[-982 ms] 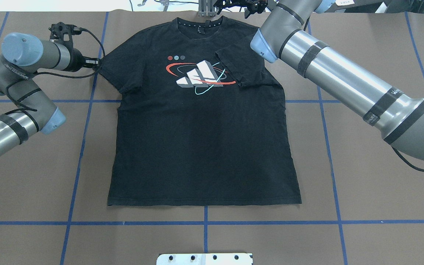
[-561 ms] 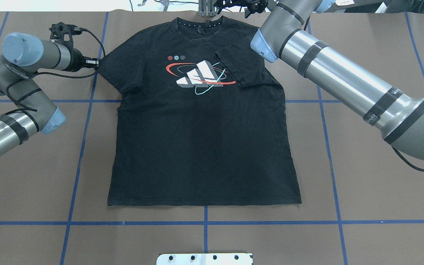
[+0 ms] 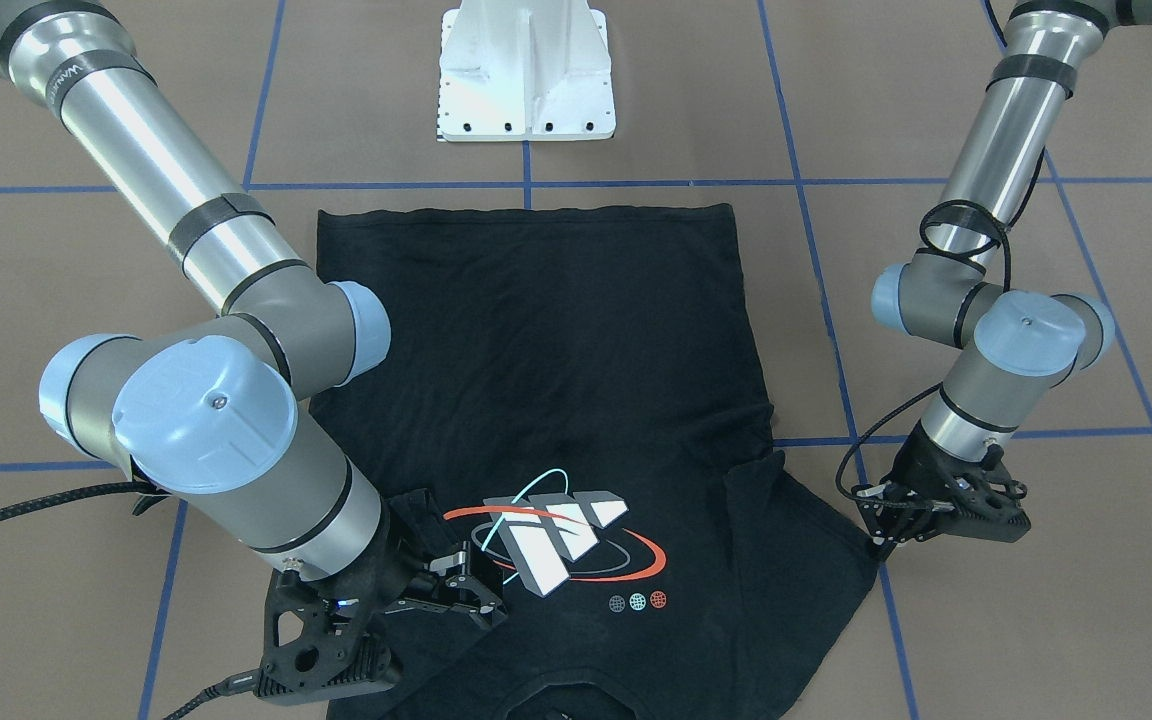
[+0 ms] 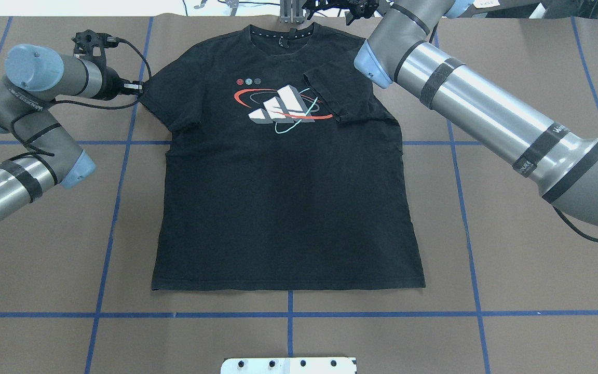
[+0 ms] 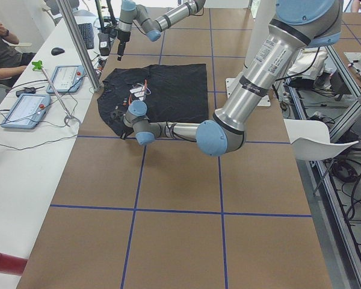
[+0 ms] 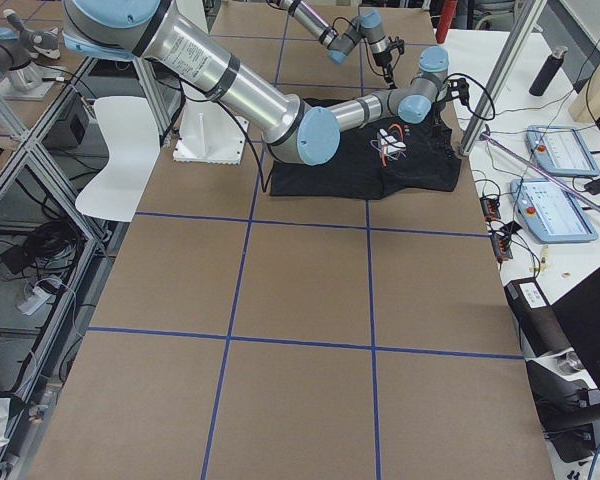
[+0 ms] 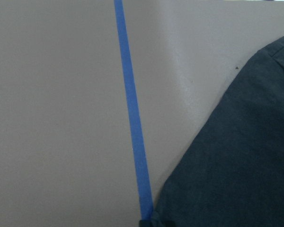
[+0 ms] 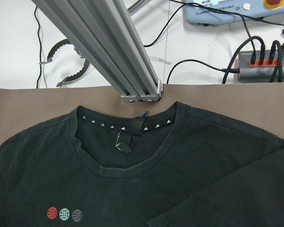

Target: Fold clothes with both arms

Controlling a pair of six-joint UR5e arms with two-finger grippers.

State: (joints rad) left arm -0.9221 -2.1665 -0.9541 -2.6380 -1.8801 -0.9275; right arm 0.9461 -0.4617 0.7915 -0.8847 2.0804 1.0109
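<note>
The black T-shirt lies flat, logo up, collar towards the far edge. One sleeve is folded onto the chest, next to the logo. My right gripper hovers open well above the collar, holding nothing. Its wrist view looks down on the collar. My left gripper sits low at the tip of the other, spread sleeve, its jaws drawn together on the hem. In the left wrist view the sleeve edge runs right into the fingertips.
The white base pedestal stands at the near table edge. An aluminium post rises just beyond the collar. Blue tape lines grid the brown table. Beyond the far edge are tablets, cables and a seated person.
The left arm's wrist has shifted slightly towards the far edge, its gripper staying at the sleeve tip. The right arm and the shirt look unchanged.
</note>
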